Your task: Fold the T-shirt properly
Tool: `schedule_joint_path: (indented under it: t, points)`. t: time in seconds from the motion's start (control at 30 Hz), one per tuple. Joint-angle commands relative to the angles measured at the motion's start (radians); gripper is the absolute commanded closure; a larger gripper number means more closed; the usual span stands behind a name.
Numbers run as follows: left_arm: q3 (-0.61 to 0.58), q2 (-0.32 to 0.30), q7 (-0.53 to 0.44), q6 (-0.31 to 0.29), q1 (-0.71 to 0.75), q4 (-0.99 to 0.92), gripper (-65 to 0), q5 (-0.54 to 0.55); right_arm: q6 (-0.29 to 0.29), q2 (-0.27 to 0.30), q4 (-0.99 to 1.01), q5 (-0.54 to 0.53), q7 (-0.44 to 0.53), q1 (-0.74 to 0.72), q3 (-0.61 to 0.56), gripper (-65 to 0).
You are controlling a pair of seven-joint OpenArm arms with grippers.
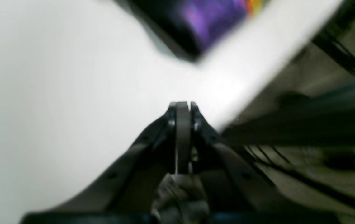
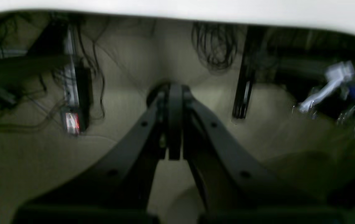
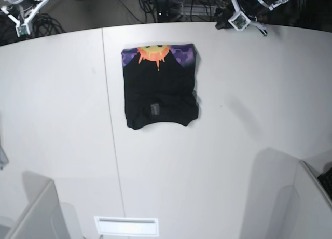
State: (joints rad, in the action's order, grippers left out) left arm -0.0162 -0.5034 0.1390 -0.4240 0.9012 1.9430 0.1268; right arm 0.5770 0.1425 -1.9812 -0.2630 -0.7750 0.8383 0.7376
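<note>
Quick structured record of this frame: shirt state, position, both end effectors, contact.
shirt: T-shirt folded into a compact rectangle, flat on the white table
print: orange sun and purple band showing along the far edge
tag: small grey tag visible near the near edge
left end effector: shut, empty, over the table edge
right end effector: shut, empty, off the table, above the floor
contact: neither arm touches the shirt

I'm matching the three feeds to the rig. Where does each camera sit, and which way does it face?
Left wrist: on the left arm, looking along the shut left gripper over the white table toward a corner of the T-shirt.
Right wrist: on the right arm, past the shut right gripper, beyond the table edge to floor cables.
Base: high overhead, facing down on table and folded T-shirt, both arms at the far edge.
Shared: left wrist and base both show the shirt's purple print.
</note>
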Motion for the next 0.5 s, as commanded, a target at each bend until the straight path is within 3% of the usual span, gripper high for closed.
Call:
schedule_joint_path:
  t: [0.0,0.1,0.27,0.47]
  points:
    - [-0.003,0.002,-0.025,-0.005,0.039,0.014,0.0,0.009,-0.002,0.01,-0.011,-0.003,-0.01,0.022,0.007,0.0]
    - [-0.001,0.042,-0.025,-0.005,0.101,-0.004,0.0,0.009,-0.002,0.01,-0.007,-0.003,-0.036,0.042,-0.022,0.0]
    - [-0.006,0.084,-0.025,-0.005,0.111,-0.132,0.0,0.009,-0.004,0.055,0.084,0.015,-0.033,0.057,-0.214,0.0]
    - [-0.008,0.116,-0.025,-0.005,0.066,-0.322,0.0,0.009,-0.007,0.075,0.291,0.189,-0.027,-0.012,-0.425,0.0]
